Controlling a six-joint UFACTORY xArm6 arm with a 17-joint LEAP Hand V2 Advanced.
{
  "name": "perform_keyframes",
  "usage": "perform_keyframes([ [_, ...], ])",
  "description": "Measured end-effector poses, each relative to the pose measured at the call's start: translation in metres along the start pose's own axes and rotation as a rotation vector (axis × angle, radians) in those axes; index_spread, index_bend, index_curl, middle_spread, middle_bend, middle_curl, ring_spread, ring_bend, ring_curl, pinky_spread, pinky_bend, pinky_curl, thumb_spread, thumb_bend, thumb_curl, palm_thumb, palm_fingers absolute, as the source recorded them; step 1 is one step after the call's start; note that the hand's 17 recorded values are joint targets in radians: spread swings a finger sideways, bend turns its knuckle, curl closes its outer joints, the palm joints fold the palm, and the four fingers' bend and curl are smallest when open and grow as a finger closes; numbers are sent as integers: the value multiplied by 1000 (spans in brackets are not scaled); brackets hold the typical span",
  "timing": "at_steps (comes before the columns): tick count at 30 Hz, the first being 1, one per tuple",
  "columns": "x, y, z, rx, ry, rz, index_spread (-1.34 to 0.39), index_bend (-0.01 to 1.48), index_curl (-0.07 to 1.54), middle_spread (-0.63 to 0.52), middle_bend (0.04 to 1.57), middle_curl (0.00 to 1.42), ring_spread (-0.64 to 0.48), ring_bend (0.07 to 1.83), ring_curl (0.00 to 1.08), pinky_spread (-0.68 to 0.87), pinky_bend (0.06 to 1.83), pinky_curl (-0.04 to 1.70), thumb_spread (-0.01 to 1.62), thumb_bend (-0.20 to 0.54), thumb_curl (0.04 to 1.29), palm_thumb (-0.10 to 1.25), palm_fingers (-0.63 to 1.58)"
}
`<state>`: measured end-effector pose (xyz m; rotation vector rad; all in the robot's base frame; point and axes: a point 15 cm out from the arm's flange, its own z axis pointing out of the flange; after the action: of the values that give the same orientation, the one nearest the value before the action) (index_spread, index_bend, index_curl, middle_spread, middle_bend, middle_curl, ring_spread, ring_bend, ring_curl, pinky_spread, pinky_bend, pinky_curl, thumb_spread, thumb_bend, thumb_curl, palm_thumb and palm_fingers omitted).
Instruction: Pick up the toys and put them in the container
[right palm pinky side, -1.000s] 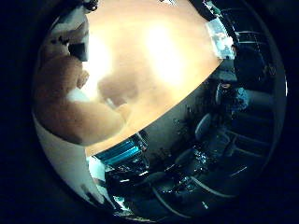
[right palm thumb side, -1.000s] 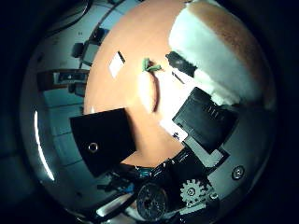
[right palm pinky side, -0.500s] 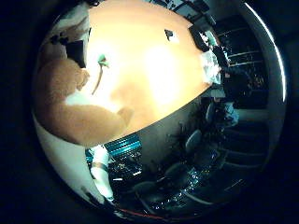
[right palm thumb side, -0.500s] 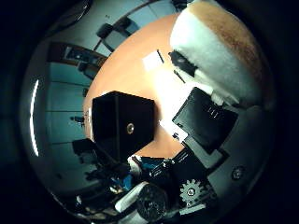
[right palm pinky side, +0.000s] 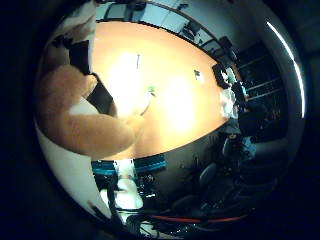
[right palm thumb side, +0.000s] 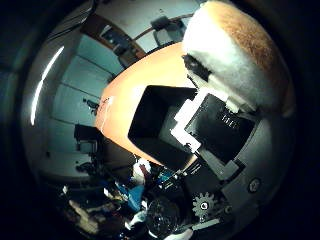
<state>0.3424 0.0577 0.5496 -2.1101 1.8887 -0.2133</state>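
A brown and white plush toy (right palm thumb side: 235, 50) fills one side of the right thumb side palm view, close against the palm. It also shows in the right little finger side palm view (right palm pinky side: 70, 115). My right hand (right palm thumb side: 215, 125) is shut on it, and a black finger (right palm pinky side: 97, 92) presses on its brown fur. An open black container (right palm thumb side: 150, 118) stands on the orange table (right palm thumb side: 125, 95), close below the palm. A carrot toy with a green top (right palm pinky side: 148, 100) lies on the table (right palm pinky side: 175, 65).
A small white item (right palm pinky side: 197, 75) and some pale objects (right palm pinky side: 226, 77) lie near the table's far edge. Chairs and desks (right palm thumb side: 110, 40) stand in the room around the table.
The views have swung across the table with the hand. The black container now looks larger and nearer the palm. The plush toy stays held in the hand.
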Motion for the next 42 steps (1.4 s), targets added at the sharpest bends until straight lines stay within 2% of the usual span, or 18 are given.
perform_keyframes([
  [4, -58, -6, 15, -20, -51, -72, -244, 1049, 850, -142, 1303, 772, -229, 1351, 738, -225, 1152, 1010, 921, -16, 751, 1012, 1100],
  [8, -92, -24, 26, 14, -85, -87, -247, 1044, 852, -142, 1300, 773, -230, 1347, 742, -225, 1152, 1012, 921, -16, 753, 1011, 1103],
  [14, -130, -35, 40, -7, -108, -126, -248, 1041, 855, -143, 1299, 774, -230, 1344, 746, -226, 1150, 1014, 921, -16, 754, 1011, 1104],
  [42, -139, -42, 43, -21, -96, -149, -250, 1030, 864, -144, 1295, 787, -224, 1336, 757, -228, 1145, 1020, 919, -18, 756, 1008, 1106],
])
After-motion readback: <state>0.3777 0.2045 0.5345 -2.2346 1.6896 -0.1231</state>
